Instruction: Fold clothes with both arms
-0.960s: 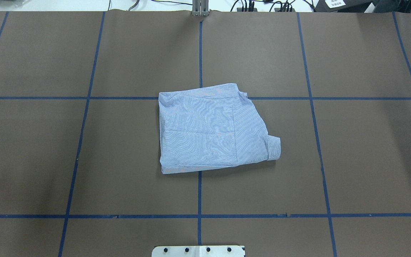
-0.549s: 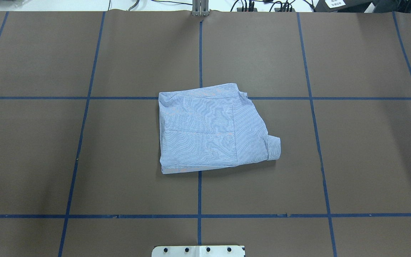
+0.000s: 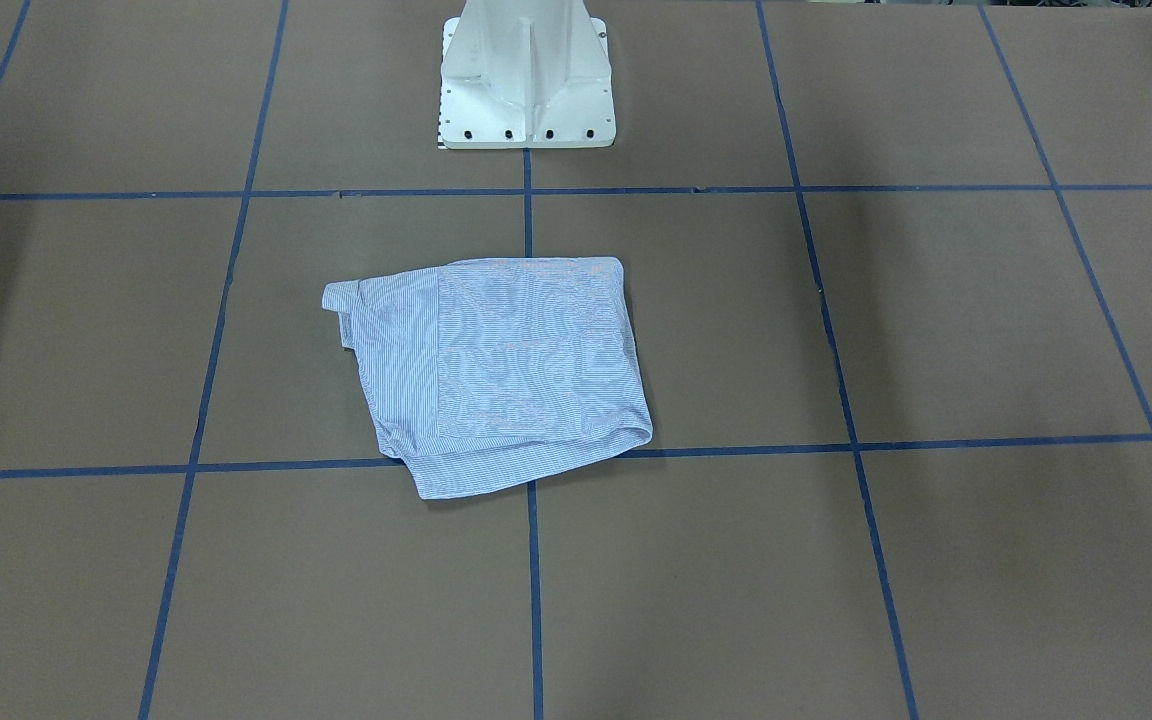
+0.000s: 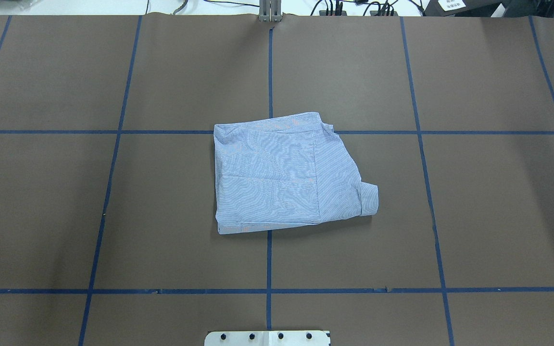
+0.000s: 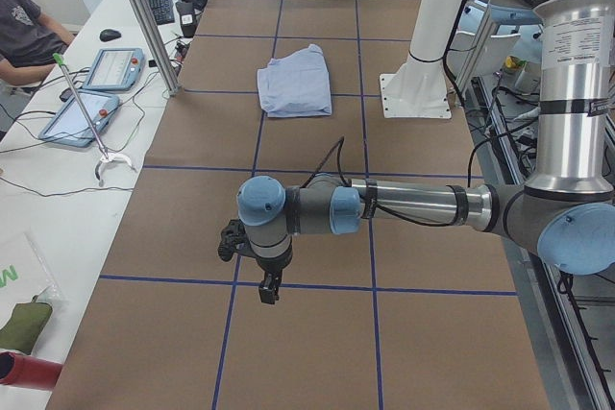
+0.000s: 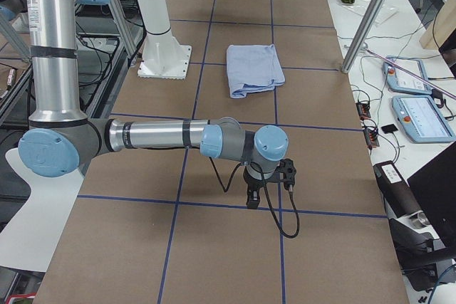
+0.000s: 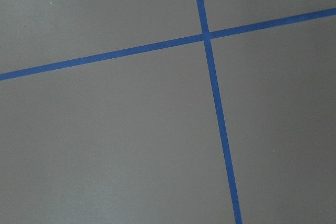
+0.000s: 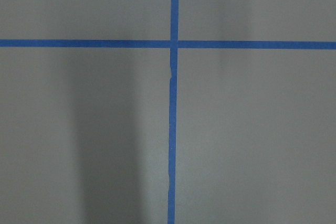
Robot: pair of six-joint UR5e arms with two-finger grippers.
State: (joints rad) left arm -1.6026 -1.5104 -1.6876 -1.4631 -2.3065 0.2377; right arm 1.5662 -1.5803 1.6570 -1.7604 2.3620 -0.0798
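The light blue striped shirt (image 4: 286, 173) lies folded into a compact, roughly square bundle at the middle of the brown table; a cuff sticks out at its right side. It also shows in the front-facing view (image 3: 496, 370), the left view (image 5: 296, 79) and the right view (image 6: 253, 69). Neither arm shows in the overhead or front-facing view. My left gripper (image 5: 268, 291) hangs over the table's left end, far from the shirt. My right gripper (image 6: 251, 198) hangs over the right end. I cannot tell whether either is open or shut. Both wrist views show only table and tape.
The brown table (image 4: 488, 216) carries a grid of blue tape lines (image 4: 269, 259). The white pedestal base (image 3: 524, 75) stands at the robot's edge. Tablets (image 5: 91, 93) and cables lie on the white bench beyond the far edge, where a person (image 5: 24, 26) sits.
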